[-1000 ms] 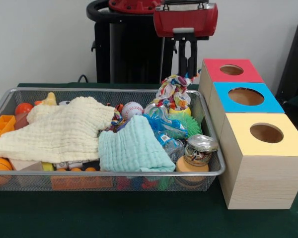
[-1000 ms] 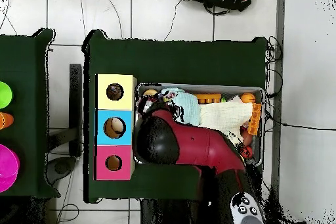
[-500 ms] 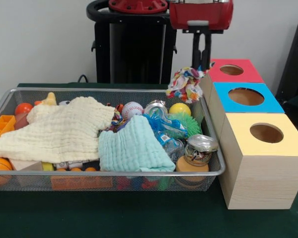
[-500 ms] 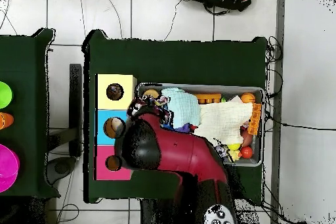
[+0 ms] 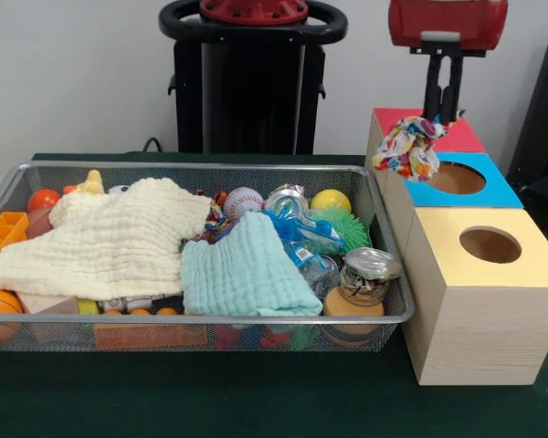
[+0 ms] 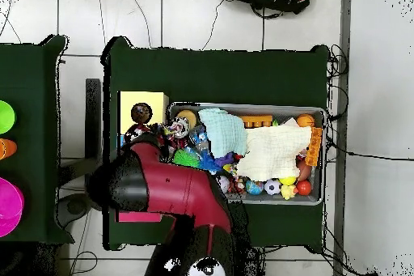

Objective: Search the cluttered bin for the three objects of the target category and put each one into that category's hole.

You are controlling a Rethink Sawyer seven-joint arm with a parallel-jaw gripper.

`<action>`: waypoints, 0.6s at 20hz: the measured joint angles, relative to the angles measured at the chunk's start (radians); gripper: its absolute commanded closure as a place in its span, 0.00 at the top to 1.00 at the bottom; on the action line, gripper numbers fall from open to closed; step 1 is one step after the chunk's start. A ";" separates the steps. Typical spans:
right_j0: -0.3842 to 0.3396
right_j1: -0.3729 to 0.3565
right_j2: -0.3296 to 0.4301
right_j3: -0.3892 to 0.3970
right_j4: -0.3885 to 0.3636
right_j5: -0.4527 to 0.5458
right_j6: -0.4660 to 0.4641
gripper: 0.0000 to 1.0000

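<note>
My gripper [image 5: 444, 114] hangs over the row of boxes, shut on a multicoloured knotted rope toy [image 5: 406, 146]. The toy dangles over the left edge of the blue box [image 5: 495, 190], close to its round hole [image 5: 453, 177] and in front of the red box [image 5: 463, 137]. Nearest the camera is the yellow box [image 5: 521, 266], whose hole is in plain sight. The wire mesh bin [image 5: 192, 320] of clutter lies to the left. From overhead, the red arm [image 6: 166, 192] covers the red and blue boxes and the gripper; only the yellow box [image 6: 143, 111] shows.
In the bin lie a cream cloth [image 5: 110, 237], a teal cloth [image 5: 242, 274], a baseball [image 5: 244, 201], a yellow ball [image 5: 331, 200], a green spiky ball [image 5: 349, 228], a lidded jar [image 5: 369, 272] and orange toys [image 5: 0, 233] at its left end.
The gripper has carried the rope toy up out of the bin's far right corner and rightward, to above the red and blue boxes. The yellow ball beneath it came into sight.
</note>
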 measured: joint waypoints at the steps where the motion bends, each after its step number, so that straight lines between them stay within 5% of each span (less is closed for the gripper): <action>1: 0.009 0.011 -0.008 -0.006 0.009 0.000 0.010 0.00; 12: 0.001 0.122 -0.042 -0.040 0.043 -0.088 0.043 0.00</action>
